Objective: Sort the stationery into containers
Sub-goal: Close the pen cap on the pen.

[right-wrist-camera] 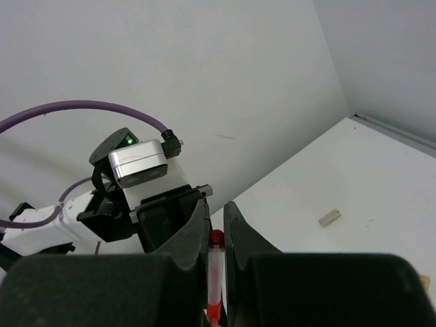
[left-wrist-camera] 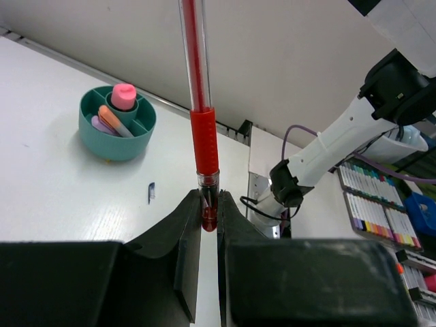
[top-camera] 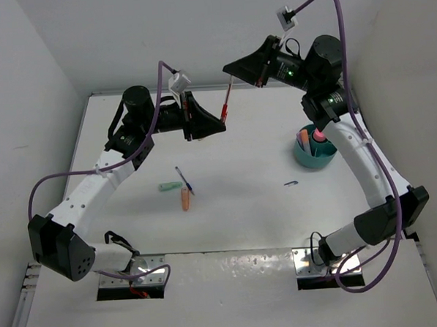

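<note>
**Claws.** The left claw (left-wrist-camera: 209, 208) is pressed onto the lower tip of the red-orange pen (top-camera: 227, 98). The fingers sit on either side of the clear end piece, just below the red grip sleeve. The right claw (right-wrist-camera: 216, 228) is pinching the opposite end of the same pen, whose red end cap shows between its fingers. Both claws therefore hold one pen, one at each end. The pen is in the air above the far part of the bench (top-camera: 243, 221), near the middle of the far edge.

**Container.** The teal cup (top-camera: 313, 153) stands by the right edge of the bench, about midway along it. The left wrist view shows a round central compartment holding the pink-red marker (left-wrist-camera: 124, 95) upright. An outer compartment holds an orange item (left-wrist-camera: 114, 120) and the lilac highlighter (left-wrist-camera: 101, 125), both leaning.

**Loose stationery on the bench.** Three items lie close together left of the bench's middle:
- the mint-green stub (top-camera: 168, 186)
- the dark-blue pen (top-camera: 184, 180), lying at an angle at the stub's right end
- the orange stub (top-camera: 184, 200), just beside the pen on its near side

Whether these three touch cannot be told. The tiny purple piece (top-camera: 291, 183) lies alone, near the cup on its near-left side.
</note>
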{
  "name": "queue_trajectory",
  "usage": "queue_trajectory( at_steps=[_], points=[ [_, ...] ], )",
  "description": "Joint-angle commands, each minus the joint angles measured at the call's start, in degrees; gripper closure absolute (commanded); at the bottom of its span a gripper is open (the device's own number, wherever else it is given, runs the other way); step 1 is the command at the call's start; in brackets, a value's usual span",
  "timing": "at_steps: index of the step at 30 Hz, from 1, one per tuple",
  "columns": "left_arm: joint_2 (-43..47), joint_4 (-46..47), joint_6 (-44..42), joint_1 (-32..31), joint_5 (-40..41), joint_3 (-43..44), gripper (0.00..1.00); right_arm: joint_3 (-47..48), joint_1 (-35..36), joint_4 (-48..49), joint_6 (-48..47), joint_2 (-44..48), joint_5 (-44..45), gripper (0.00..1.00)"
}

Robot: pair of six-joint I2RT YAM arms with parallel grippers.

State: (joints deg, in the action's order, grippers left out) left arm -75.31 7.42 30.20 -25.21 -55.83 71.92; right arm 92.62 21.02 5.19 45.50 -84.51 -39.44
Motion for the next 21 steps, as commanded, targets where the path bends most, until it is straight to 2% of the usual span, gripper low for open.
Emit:
queue_trajectory(
  at_steps=[1,7,8,11,12,14,16,21],
  points=[
    [2.89,6.03,-1.98,-1.33,0.29,0.77,1.00,3.44,-1.06,-1.33,1.35,-1.71,-2.22,1.00],
    [2.89,5.68,-2.60,-1.68,0.29,0.24,1.00,5.20,-1.77,0.17,3.46,-2.24,-2.39,1.00],
    [2.89,5.59,-2.68,-1.77,0.29,0.24,1.00,5.20,-1.77,0.26,4.07,-2.24,-2.57,0.97],
    [2.54,5.59,-2.86,-1.77,0.37,0.76,1.00,4.68,-1.85,0.87,5.12,-2.06,-3.10,0.57],
    [2.53,5.59,-3.04,-1.77,0.46,1.03,1.00,4.50,-1.86,0.87,5.39,-1.98,-3.27,0.40],
    [2.45,5.24,-3.30,-1.60,0.46,1.55,1.00,3.71,-1.86,1.05,5.92,-1.54,-3.54,0.27],
    [2.36,4.62,-3.83,-1.59,0.38,1.91,1.00,3.10,-1.94,1.49,6.10,-1.10,-4.06,0.22],
    [2.27,4.10,-4.18,-1.59,0.46,1.82,1.00,2.39,-1.94,1.49,6.01,-0.57,-4.85,0.21]
  ],
)
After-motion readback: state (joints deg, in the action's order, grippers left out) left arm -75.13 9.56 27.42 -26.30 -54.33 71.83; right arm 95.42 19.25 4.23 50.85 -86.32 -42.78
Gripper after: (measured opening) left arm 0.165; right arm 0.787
